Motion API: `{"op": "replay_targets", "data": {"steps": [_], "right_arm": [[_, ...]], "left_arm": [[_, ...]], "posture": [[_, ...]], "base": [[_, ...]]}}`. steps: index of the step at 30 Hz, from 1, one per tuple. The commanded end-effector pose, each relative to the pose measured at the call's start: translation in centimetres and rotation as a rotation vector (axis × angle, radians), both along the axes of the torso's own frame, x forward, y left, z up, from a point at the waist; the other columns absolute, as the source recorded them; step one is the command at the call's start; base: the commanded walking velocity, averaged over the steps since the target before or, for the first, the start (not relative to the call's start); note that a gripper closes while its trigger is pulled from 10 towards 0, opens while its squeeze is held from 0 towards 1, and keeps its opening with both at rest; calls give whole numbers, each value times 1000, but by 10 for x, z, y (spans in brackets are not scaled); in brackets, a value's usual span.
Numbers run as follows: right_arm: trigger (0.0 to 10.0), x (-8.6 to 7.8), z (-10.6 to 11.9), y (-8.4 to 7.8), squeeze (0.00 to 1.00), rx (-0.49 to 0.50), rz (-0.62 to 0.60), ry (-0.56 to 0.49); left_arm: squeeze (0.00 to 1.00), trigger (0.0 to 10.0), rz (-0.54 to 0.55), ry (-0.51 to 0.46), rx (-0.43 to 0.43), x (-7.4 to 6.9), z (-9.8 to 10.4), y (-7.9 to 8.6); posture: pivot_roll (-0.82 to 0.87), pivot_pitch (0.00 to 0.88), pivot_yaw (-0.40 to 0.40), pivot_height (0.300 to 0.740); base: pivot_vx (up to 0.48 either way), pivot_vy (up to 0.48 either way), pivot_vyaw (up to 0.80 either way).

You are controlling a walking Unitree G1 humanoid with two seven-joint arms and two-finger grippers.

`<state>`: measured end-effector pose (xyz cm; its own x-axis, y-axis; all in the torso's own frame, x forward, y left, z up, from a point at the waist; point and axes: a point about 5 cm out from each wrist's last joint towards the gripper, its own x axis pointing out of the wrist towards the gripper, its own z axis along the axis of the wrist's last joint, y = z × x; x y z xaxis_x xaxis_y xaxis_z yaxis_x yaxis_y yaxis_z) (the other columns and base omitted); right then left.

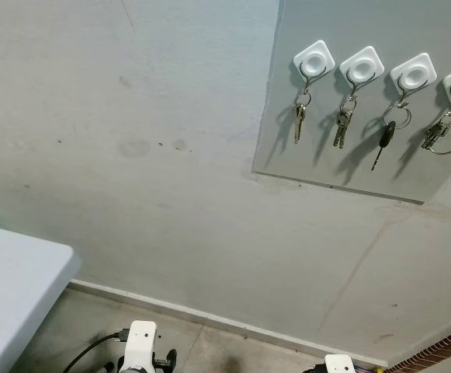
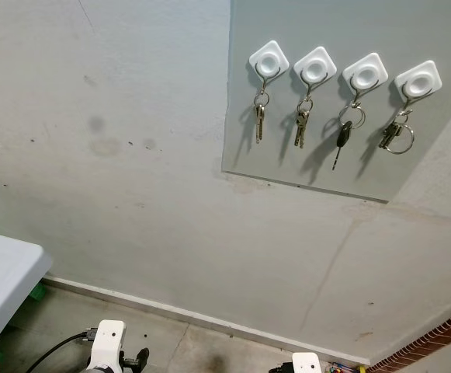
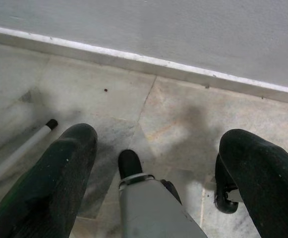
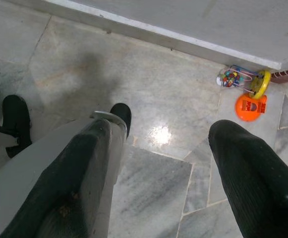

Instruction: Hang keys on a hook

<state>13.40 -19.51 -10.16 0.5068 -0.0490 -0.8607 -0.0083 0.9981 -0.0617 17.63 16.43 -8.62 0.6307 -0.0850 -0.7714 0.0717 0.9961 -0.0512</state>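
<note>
Keys (image 2: 300, 127) hang on four white hooks (image 2: 315, 67) at your two o'clock; left claw (image 3: 153, 173) and right claw (image 4: 163, 168) hang spread open, empty, over the floor (image 4: 153, 84).

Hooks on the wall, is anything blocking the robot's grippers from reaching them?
Nothing visible blocks them. The four hooks each already hold keys. The left gripper and right gripper hang open, low over the floor.
</note>
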Motion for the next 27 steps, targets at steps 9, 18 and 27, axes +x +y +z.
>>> {"op": "replay_targets", "data": {"steps": [9, 18, 27], "right_arm": [[10000, -5, -1, -1, 0, 1, 0, 10], [10000, -4, -1, 0, 0, 4, 1, 8], [10000, -3, -1, 1, 0, 7, 3, 7]], "left_arm": [[0, 10000, -11, 12, 7, -3, -1, 4], [0, 10000, -18, 12, 8, -2, -1, 4], [0, 10000, -21, 10, 13, -1, 0, 5]], "posture": [[-26, 18, -12, 740], [-28, 9, -10, 740], [-28, 2, -8, 740]], "base": [[0, 0, 0], [0, -153, 0], [0, -352, 0]]}}
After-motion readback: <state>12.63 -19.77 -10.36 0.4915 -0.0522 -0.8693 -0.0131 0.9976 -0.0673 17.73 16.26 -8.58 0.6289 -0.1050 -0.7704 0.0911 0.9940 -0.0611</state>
